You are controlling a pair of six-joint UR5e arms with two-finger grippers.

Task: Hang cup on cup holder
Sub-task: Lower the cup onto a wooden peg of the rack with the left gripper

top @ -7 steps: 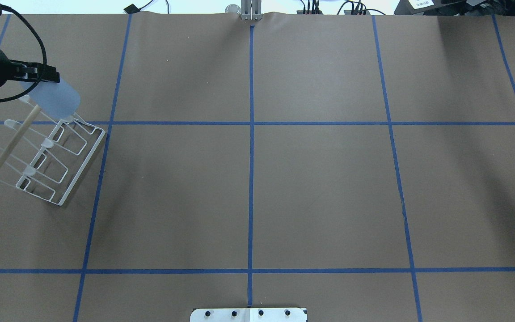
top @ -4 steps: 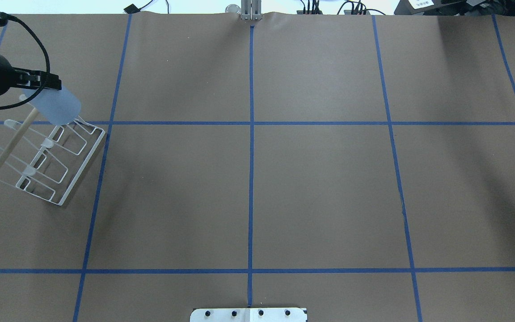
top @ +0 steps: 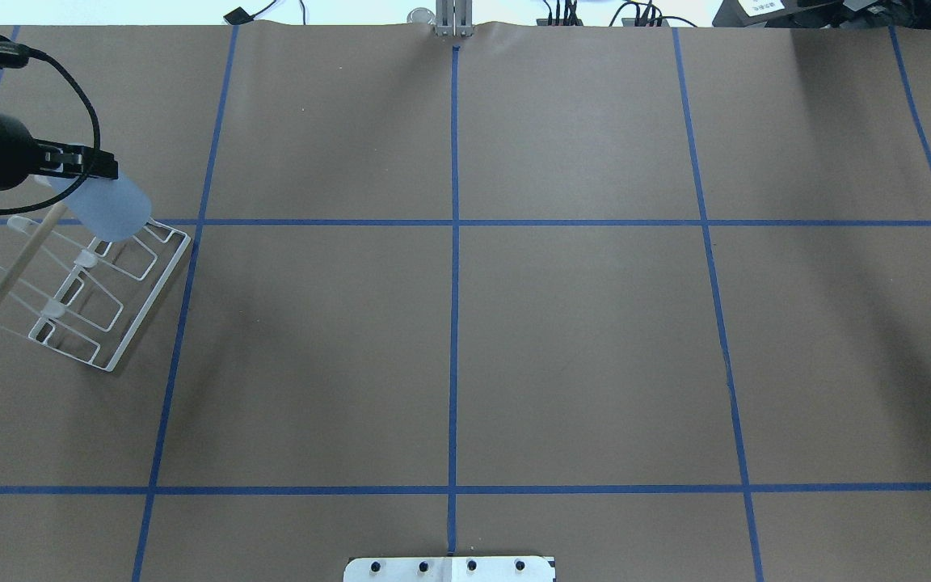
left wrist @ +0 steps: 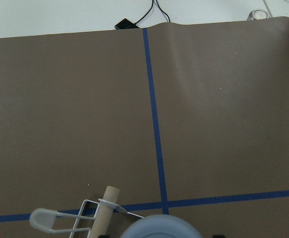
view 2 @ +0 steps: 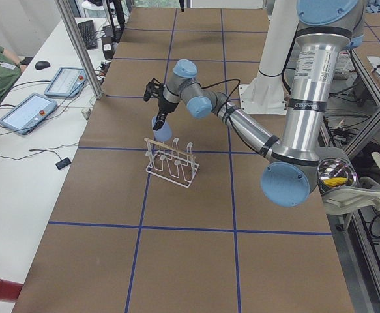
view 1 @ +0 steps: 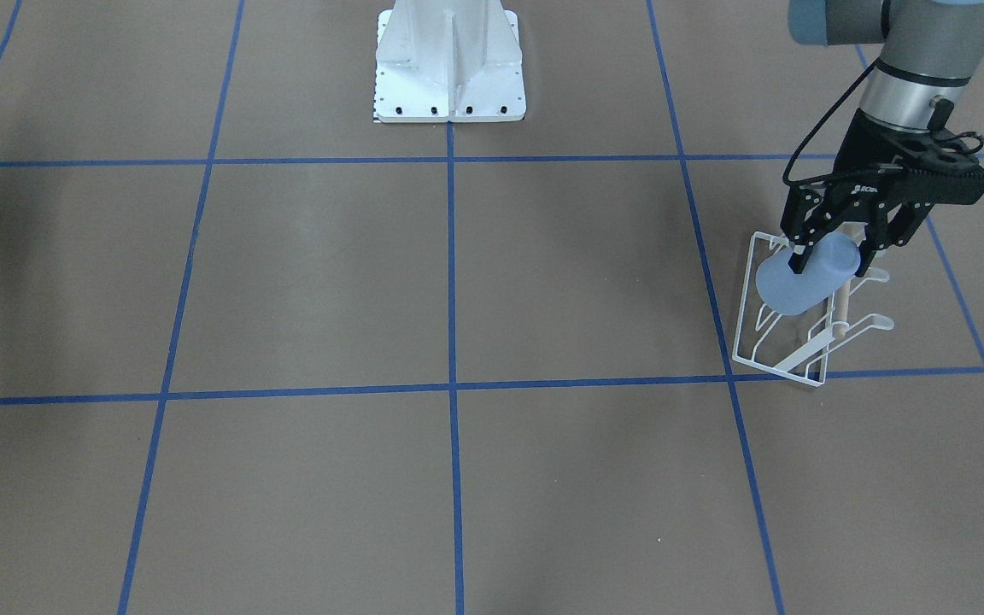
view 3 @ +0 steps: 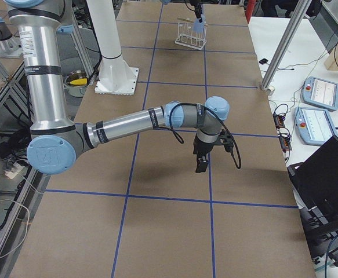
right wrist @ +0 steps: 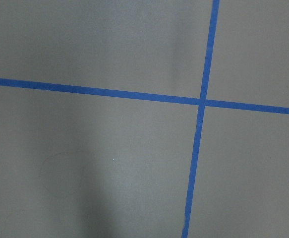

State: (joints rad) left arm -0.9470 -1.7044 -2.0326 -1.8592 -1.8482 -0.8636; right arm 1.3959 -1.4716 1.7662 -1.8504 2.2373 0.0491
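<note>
My left gripper [view 1: 830,263] is shut on the pale blue cup [view 1: 795,286] near its base. It holds the cup tilted, rim downward, over the far end of the white wire cup holder [view 1: 741,309]. In the overhead view the cup [top: 114,212] overlaps the far corner of the holder [top: 150,303], next to its wooden rod [top: 17,263]. I cannot tell whether a prong is inside the cup. The left wrist view shows the cup's base [left wrist: 161,229] at the bottom edge, beside a flat-tipped prong [left wrist: 45,218]. My right gripper [view 3: 202,162] shows only in the exterior right view; I cannot tell its state.
The brown table cover carries a grid of blue tape lines [top: 454,222]. The robot's white base plate [view 1: 449,68] stands at the table's near middle. The holder stands near the table's left edge. Tablets and cables lie beyond the far edge [view 2: 27,111].
My left gripper has carried the cup a little toward the robot and lower, further over the holder's far end. The holder has not moved.
</note>
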